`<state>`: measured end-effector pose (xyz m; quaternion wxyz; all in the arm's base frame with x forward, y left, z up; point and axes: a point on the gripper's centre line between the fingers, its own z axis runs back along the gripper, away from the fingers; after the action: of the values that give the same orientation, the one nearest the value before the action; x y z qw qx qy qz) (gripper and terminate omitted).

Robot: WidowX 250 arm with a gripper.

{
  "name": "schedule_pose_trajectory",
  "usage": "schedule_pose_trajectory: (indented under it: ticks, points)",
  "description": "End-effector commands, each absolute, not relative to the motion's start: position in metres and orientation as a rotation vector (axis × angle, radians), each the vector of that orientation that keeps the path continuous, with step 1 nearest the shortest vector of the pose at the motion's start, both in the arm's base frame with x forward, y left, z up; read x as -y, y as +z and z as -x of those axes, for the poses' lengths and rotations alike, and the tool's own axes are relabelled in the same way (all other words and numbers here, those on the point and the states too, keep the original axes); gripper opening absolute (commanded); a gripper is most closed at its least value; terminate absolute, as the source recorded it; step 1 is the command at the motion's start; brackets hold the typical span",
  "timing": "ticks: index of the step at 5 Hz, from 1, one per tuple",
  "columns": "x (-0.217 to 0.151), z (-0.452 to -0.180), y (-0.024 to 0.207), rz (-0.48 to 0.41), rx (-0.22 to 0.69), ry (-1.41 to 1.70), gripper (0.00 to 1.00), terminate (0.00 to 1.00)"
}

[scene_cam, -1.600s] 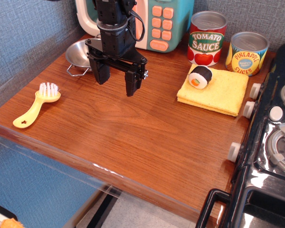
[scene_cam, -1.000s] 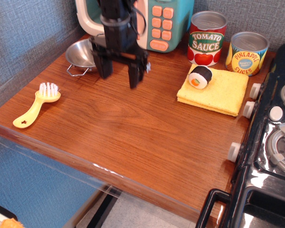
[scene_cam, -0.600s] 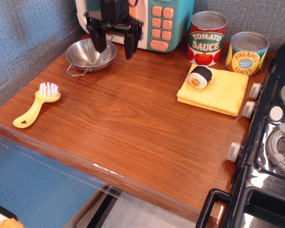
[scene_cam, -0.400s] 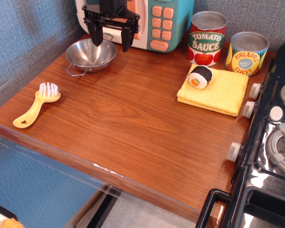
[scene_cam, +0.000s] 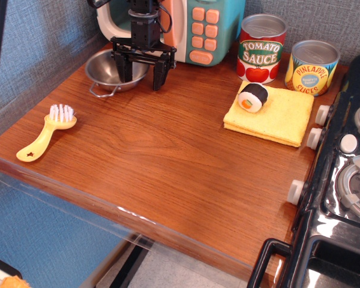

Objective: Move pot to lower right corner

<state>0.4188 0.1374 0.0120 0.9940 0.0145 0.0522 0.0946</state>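
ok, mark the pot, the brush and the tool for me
pot [scene_cam: 105, 69]: the only view, bare inner wall left of the tool.
brush [scene_cam: 60, 114]: the only view, white bristle head.
tool [scene_cam: 141, 71]: the only view, midway between its fingertips.

Pot [scene_cam: 110, 70]: small, shallow, round, of shiny silver steel, bowl-like in form. One thin wire loop handle shows at its near-left rim, lying just over the wood. Upright, mouth up, its inside bare so far as it shows. Rests on the tabletop [scene_cam: 168, 162] in the far left part. The right side of its rim is hidden behind black metal, so the second handle cannot be made out.

Lower right corner [scene_cam: 261, 231]: plain brown wood-grain surface, near right part of the tabletop, well apart from the pot.
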Motion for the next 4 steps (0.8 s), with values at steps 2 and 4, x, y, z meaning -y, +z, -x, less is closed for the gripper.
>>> schedule_pose_trajectory:
  ticks: [2, 4]
  points:
    - [-0.144, -0.41, 0.022, -0.037, -0.054, 0.183, 1.0, 0.0]
    - [-0.143, -0.396, 0.076, -0.005, 0.09, 0.215, 0.0, 0.0]
